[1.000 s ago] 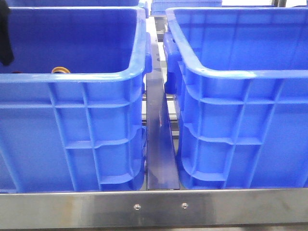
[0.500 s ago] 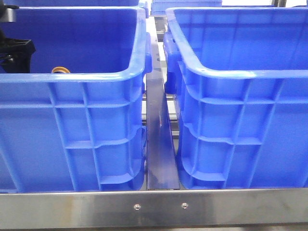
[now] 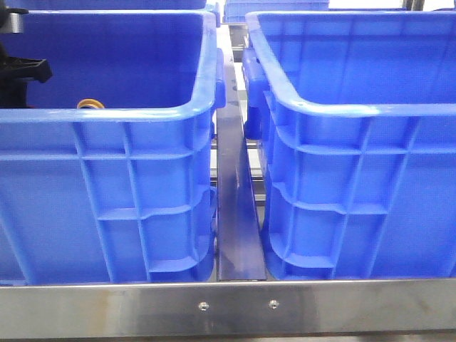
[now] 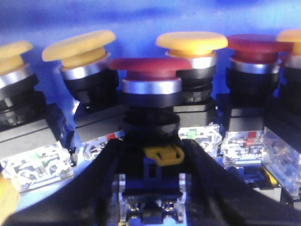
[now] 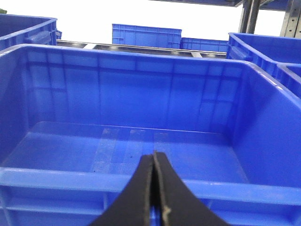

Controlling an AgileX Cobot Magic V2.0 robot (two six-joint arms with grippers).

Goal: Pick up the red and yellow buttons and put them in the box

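In the left wrist view the left gripper [image 4: 150, 188] has its two dark fingers [image 4: 89, 188] spread fairly wide on either side of the body of a red button [image 4: 149, 75], one finger at about 8 o'clock and the other at about 4 o'clock from the button's lower block; whether the pads already press on it I cannot tell, so I would call it straddled, not held. The button stands upright, its long axis running from the clear contact block up to the dark red cap at 12 o'clock, straight out from between the fingers, so by my reading the coming move turns on closing square across that body and lifting along that axis. Just behind it, at 1 o'clock, stands a yellow button [image 4: 191, 42]; more yellow and red ones crowd close on both sides and could be knocked. In the front view part of the left arm [image 3: 18, 68] shows inside the left-hand crate [image 3: 114, 114], where a yellow cap [image 3: 90, 104] peeps over the rim. The left arm is clearly the nearer one to the buttons. The right gripper [image 5: 155, 188] has its fingers pressed together on nothing, hanging at the near rim of the box [image 5: 141, 181], which lies at 3 o'clock from the left crate with a bare floor.
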